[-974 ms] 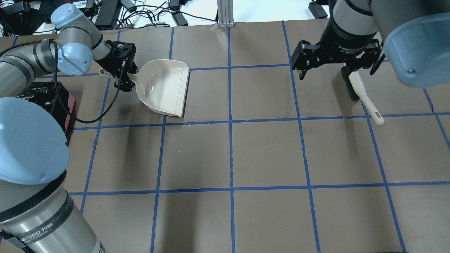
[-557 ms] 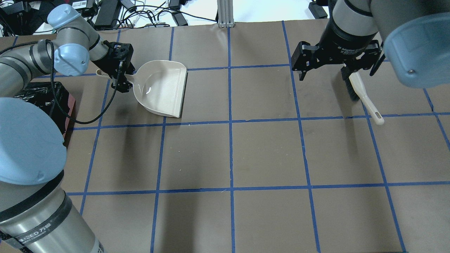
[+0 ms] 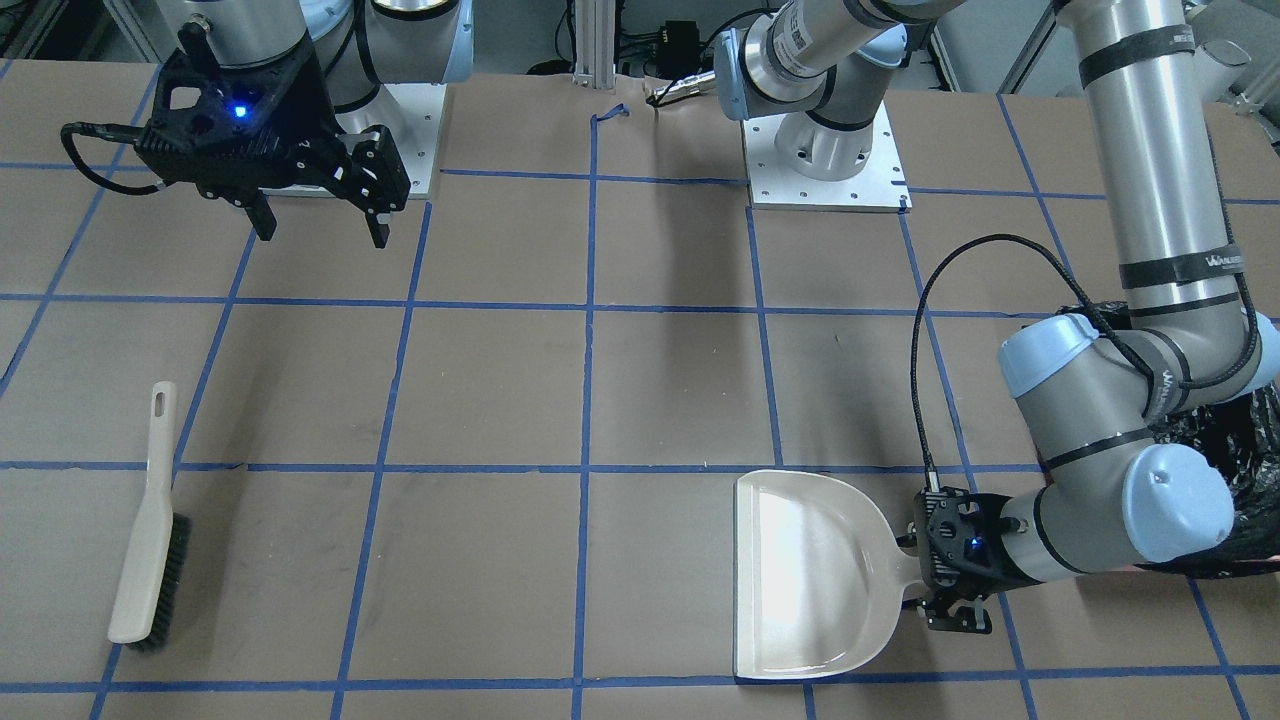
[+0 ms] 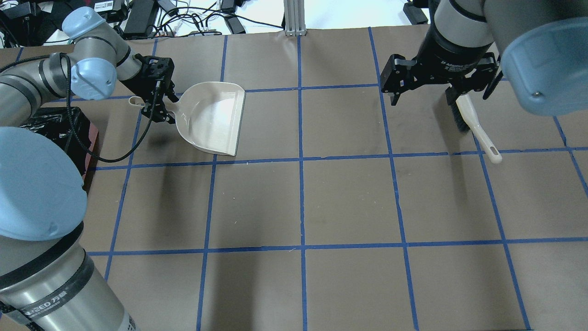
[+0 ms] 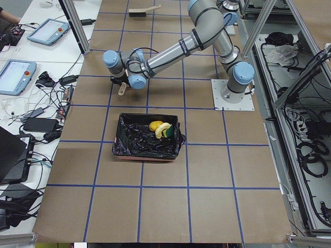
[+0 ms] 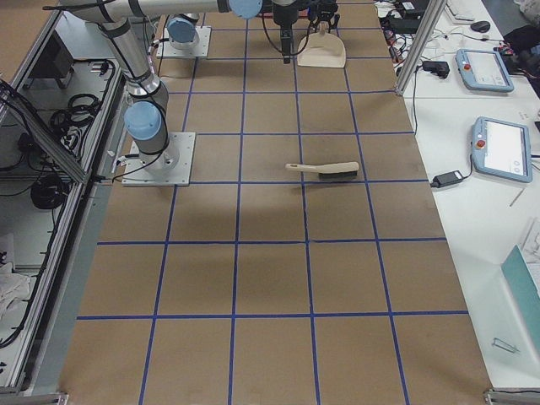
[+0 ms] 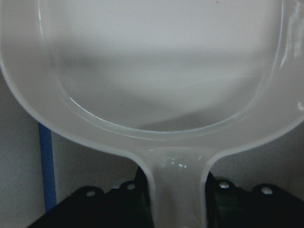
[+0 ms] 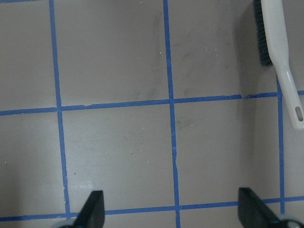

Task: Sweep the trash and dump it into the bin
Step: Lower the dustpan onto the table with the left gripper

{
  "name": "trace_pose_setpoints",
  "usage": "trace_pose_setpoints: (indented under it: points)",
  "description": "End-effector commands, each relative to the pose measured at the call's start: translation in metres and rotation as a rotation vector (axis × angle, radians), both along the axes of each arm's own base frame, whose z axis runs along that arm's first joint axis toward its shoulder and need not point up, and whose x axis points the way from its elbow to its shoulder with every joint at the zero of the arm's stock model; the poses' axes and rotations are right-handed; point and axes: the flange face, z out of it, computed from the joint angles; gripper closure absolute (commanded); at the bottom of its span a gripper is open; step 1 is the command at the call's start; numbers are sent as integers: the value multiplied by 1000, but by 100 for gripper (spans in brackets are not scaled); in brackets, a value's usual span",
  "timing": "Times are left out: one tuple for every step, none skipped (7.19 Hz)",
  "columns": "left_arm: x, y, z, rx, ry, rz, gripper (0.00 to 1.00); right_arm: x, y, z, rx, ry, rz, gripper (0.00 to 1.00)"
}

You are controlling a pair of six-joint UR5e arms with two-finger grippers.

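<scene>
My left gripper [image 4: 156,105] is opening around the handle of the beige dustpan [image 4: 212,118], which sits flat and empty at the table's far left; it also shows in the front view [image 3: 810,575] and the left wrist view [image 7: 161,71]. The bin [image 5: 135,145], lined with a black bag, stands beside the left arm and holds the trash: a yellow lump [image 5: 154,125], a pale pastry [image 5: 161,129] and a green wedge [image 5: 169,133]. My right gripper [image 4: 441,92] is open and empty, raised above the table; the right wrist view [image 8: 174,213] shows its fingers wide apart.
A beige hand brush [image 4: 473,124] with dark bristles lies on the table by the right gripper, also in the front view [image 3: 150,530] and right wrist view [image 8: 280,52]. The bin's black edge [image 4: 55,126] shows behind my left arm. Brown paper with blue tape lines covers the table.
My left gripper has started to open around the dustpan's handle. The right arm and the brush have not moved.
</scene>
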Motion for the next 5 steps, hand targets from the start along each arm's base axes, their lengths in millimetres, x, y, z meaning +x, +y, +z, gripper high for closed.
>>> trace_pose_setpoints:
  points:
    - [0,3,26,3,1,6,28,0,0,1,0,0,0,0]
    - [2,2,62,14,-4,59,29,0,1,0,3,0,0,0]
    - [1,5,105,48,-6,99,29,-1,1,0,6,4,0,0]
    - [-2,17,139,76,-16,199,29,-1,1,0,4,3,-2,0]
    - [-11,33,165,113,-22,298,29,-1,1,0,4,5,-2,0]
